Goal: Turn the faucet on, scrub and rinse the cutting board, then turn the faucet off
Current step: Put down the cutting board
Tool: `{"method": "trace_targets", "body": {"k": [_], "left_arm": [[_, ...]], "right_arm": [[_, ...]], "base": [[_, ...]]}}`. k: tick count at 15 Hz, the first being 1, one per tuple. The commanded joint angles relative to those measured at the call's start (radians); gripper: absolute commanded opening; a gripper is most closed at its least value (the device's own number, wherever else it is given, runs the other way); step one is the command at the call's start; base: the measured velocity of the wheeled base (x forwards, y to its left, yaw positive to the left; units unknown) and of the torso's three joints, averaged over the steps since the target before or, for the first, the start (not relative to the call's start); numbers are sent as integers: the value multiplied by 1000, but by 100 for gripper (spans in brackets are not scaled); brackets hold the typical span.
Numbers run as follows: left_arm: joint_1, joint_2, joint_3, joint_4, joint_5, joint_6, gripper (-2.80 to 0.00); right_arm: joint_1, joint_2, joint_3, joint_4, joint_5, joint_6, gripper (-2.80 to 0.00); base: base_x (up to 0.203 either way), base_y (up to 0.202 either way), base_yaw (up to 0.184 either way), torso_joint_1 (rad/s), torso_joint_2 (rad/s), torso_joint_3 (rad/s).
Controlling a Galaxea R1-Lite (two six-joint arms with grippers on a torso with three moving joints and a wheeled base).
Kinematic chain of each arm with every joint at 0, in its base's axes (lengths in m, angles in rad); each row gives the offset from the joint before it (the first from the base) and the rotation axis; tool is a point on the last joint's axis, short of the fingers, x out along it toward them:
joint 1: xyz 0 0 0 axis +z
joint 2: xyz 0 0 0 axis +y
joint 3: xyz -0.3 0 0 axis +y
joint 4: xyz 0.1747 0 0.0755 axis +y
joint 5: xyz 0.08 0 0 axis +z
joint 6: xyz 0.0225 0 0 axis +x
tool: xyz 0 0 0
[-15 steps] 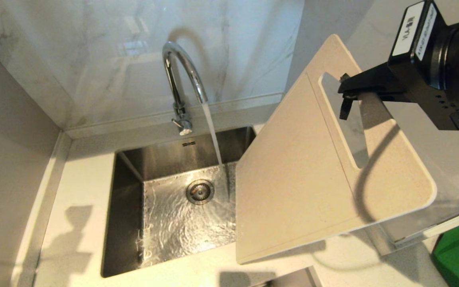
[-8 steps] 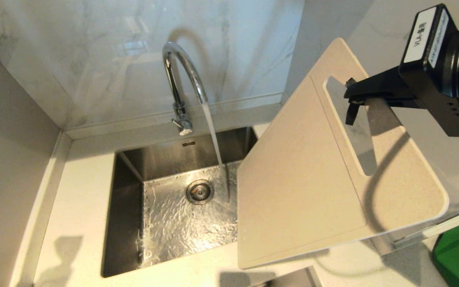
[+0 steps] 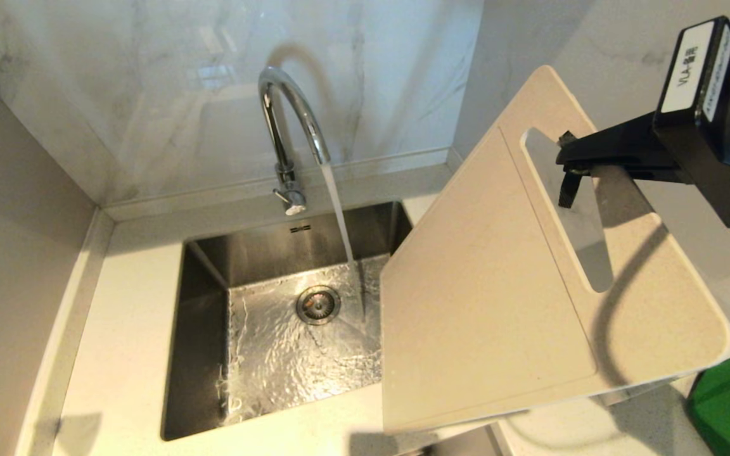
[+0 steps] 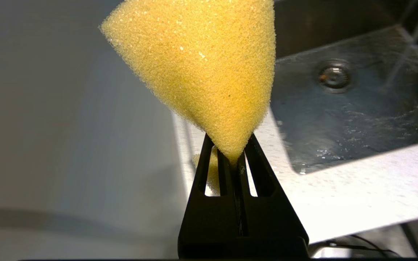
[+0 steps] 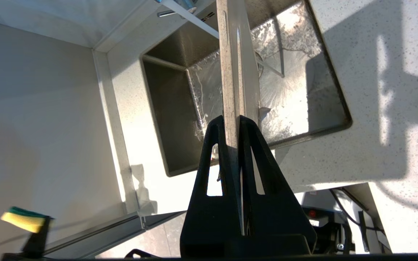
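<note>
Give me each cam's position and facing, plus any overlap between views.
Head: on the robot's head, looking down at the sink, running faucet and cutting board; right claw shows.
Left wrist: behind the left claw, which pinches a sponge; faces the sink's near edge.
Right wrist: behind the right claw, clamped on the board's edge; faces the sink from above.
Shared: all three see the sink; the right wrist also catches the sponge.

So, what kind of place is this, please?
Most likely a home kitchen, at the sink corner. A chrome gooseneck faucet runs water into a stainless steel sink set in a pale speckled countertop, with a marble-look backsplash behind it.
</note>
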State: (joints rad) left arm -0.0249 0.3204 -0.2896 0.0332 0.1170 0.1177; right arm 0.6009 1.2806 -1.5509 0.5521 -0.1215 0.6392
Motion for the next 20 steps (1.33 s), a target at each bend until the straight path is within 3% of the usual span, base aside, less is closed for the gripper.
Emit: {"method": "trace_targets", "body": {"k": [1, 8, 17, 20], "left_arm": [[0, -71, 101, -15, -69, -9, -280], [17, -173, 288, -28, -134, -19, -280], [23, -318, 291, -30, -132, -65, -280], [23, -318, 291, -32, -105, -127, -280]], "right_arm": [[0, -9, 2, 3, -2, 2, -280], [-1, -10, 7, -1, 2, 5, -280], [-1, -20, 9, -1, 2, 16, -280], [-1, -14, 18, -11, 3, 19, -280]], "base": [[0, 0, 0, 0, 0, 0], [0, 0, 0, 0, 0, 0], [0, 0, 0, 0, 0, 0], [0, 0, 0, 0, 0, 0]]}}
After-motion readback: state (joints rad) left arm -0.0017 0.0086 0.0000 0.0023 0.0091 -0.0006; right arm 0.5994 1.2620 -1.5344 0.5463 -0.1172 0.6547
